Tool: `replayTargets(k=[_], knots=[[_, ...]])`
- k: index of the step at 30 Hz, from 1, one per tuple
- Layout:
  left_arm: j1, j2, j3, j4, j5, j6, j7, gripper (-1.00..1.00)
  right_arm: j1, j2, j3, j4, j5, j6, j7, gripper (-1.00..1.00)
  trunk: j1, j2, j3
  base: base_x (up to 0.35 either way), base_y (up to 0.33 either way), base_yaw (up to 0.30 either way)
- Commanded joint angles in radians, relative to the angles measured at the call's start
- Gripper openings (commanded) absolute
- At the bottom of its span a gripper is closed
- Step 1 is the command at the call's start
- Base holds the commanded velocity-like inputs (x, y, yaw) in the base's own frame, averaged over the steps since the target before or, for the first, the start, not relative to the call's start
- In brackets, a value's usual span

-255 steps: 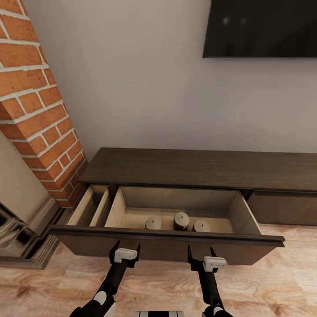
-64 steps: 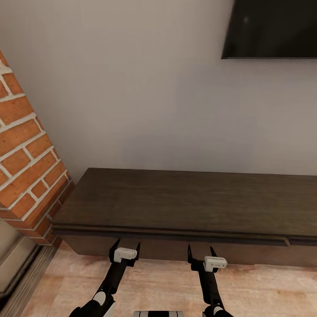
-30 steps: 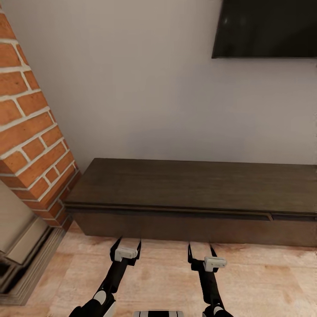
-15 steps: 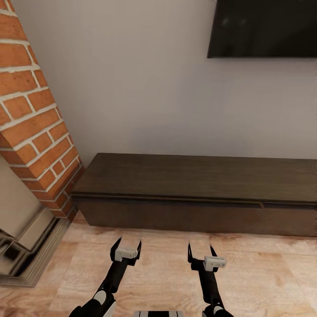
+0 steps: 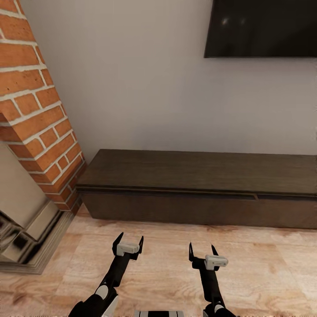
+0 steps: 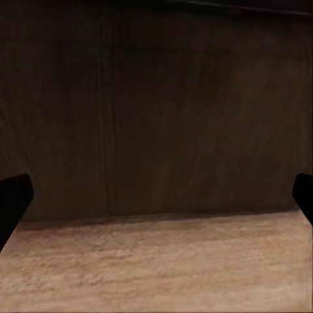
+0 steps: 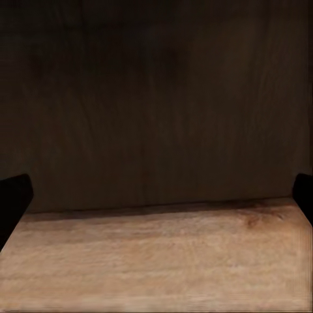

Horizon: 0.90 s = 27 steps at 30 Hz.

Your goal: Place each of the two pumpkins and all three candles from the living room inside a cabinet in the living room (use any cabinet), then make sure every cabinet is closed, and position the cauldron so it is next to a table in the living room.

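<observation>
The long, low dark brown cabinet (image 5: 198,185) stands against the grey wall with its drawer fronts flush and shut. Its dark front (image 6: 156,111) faces the left wrist camera, and its dark wood front (image 7: 156,98) also faces the right wrist camera. My left gripper (image 5: 129,242) hovers open over the wood floor, a short way in front of the cabinet, with nothing between its fingers. My right gripper (image 5: 202,252) is likewise open and empty beside it. Pumpkins, candles and cauldron are out of view.
A red brick column (image 5: 35,101) with a fireplace surround (image 5: 22,220) stands at the left. A black television (image 5: 262,28) hangs on the wall above the cabinet. Pale wood floor (image 5: 264,264) stretches in front of the cabinet.
The drawer that stood open with candles inside is now shut. The view has since pulled back from the cabinet, so more floor lies between my grippers and its front.
</observation>
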Motion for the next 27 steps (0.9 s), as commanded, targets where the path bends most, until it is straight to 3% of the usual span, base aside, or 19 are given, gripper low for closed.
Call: replayTargets(k=[1,6,13,21,27], knots=[[-0.001,0.001,-0.006,-0.008,0.002,-0.002,0.009,1.0,-0.001,-0.001,0.007,-0.002,-0.009,-0.003,-0.003,1.0,0.0,0.0,-0.001,-0.144,0.0,0.0],[-0.001,0.001,-0.006,-0.04,0.002,0.016,0.009,1.0,0.0,-0.001,-0.044,-0.038,-0.009,-0.002,0.0,1.0,0.0,0.0,-0.001,-0.124,0.0,0.0],[0.0,0.005,-0.005,-0.138,0.001,0.094,0.009,1.0,0.002,0.0,-0.065,-0.08,-0.009,0.005,0.001,1.0,0.0,0.0,-0.001,-0.101,0.0,0.0],[0.004,0.012,-0.004,-0.19,0.001,0.156,0.009,1.0,0.008,0.002,-0.067,-0.22,-0.01,0.184,0.001,1.0,0.0,0.0,-0.001,-0.095,0.0,0.0],[0.008,0.06,-0.004,-0.312,0.003,0.271,0.009,1.0,0.013,0.002,-0.066,-0.346,-0.01,0.325,0.001,1.0,0.0,0.0,-0.001,-0.095,0.0,0.0]])
